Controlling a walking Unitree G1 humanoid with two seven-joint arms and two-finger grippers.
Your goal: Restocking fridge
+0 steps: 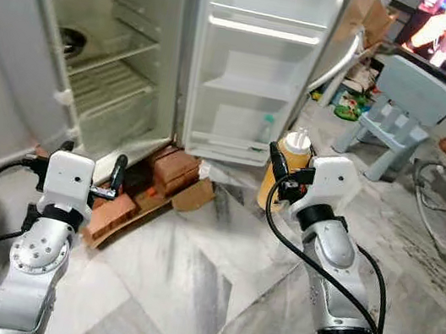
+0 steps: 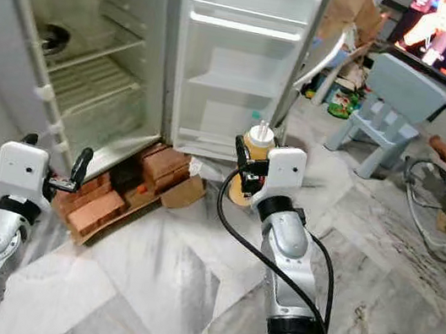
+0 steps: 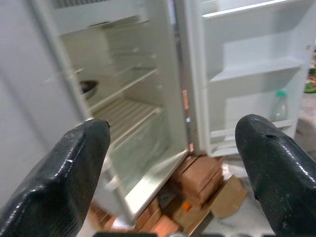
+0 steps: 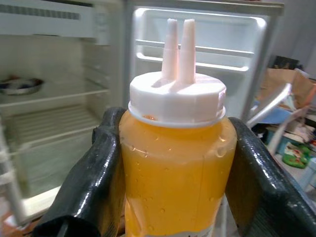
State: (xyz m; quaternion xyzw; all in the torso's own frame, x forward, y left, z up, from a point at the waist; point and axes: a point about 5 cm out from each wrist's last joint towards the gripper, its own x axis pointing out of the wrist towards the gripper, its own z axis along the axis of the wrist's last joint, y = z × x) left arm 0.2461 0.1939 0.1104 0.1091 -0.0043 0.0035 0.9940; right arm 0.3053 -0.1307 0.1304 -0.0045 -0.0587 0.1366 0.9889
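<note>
Before us, a grey-veined marble floor (image 1: 185, 289) carries red bricks (image 1: 173, 167) at centre frame and a pale-blue plastic chair (image 1: 404, 107) upper right.

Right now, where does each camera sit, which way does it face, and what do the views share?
Left eye: head, facing forward-down at the open fridge; both silver arms show.
Right eye: same head, same scene.
Left wrist: faces the fridge shelves between the open left end effector fingers.
Right wrist: faces the fridge door past the right end effector, shut on the orange sauce bottle.
Shared: the open fridge and its door.
</note>
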